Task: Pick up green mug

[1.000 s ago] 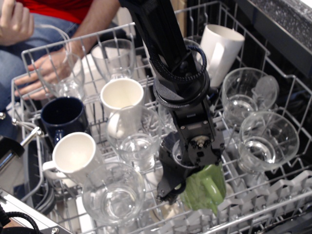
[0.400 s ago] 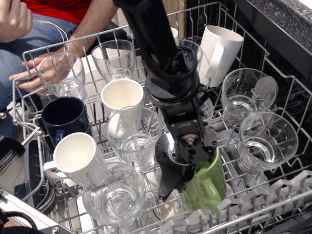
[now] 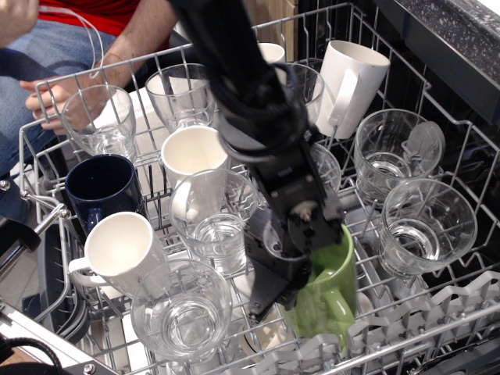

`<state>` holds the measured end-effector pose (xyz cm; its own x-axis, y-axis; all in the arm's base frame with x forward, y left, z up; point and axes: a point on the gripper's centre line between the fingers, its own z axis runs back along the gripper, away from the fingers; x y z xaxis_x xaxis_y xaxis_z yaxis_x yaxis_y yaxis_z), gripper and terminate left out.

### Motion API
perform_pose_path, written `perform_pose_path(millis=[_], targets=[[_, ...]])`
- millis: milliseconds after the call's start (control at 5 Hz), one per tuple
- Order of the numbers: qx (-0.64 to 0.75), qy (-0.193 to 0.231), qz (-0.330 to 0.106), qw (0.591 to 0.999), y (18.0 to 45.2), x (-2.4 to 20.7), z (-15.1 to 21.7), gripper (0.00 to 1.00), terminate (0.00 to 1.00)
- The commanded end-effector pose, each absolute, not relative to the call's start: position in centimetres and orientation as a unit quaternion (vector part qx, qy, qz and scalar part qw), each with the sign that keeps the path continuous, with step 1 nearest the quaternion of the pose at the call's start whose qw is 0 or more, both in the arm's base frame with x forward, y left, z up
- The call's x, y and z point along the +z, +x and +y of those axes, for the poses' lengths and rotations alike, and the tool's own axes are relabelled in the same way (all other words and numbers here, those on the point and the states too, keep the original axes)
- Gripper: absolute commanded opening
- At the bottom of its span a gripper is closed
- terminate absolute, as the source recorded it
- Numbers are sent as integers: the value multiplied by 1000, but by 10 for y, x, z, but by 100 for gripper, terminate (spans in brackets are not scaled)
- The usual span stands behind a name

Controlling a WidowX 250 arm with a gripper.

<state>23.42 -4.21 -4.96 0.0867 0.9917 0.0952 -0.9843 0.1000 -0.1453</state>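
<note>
1. Holding the green mug [image 3: 326,293] by its rim, the pincer [image 3: 301,269] is seen low at the front of the dish rack [image 3: 47,109]; its jaws are closed on the mug wall, one dark finger being visible outside on the left and the other judged to be inside the mug.
2. The mug is found directly below and slightly right of the pincer, tilted, with its loop handle turned to the front; whether its base is touching the rack tines cannot be told.
3. The lifting step is judged to be in hand: the grasp is made, but the mug is not yet clear of the rack.
4. A straight upward pull is called for next, with the tilt kept steady so that the glossy wall is not slipped out of the jaws.
5. Just left of the pincer a clear glass [image 3: 217,215] is standing, and a second glass [image 3: 181,316] is placed to the front left; a large glass [image 3: 428,226] is standing to the right.
6. Farther left a white mug [image 3: 121,250] and a navy mug [image 3: 101,187] are kept well apart from the path.
7. The neighbouring glasses are judged to be the main obstacle if the arm is swung sideways.
</note>
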Motion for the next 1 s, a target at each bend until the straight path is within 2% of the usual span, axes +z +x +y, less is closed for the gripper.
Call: perform_pose_path(millis=[0, 400, 600, 800], targets=[[627, -82, -91, 769, 241, 23, -53, 0, 0], [593, -83, -35, 800, 252, 96, -52, 0, 0], [570, -98, -22, 815, 244, 122, -53, 0, 0], [557, -106, -12, 823, 245, 142, -50, 0, 100]])
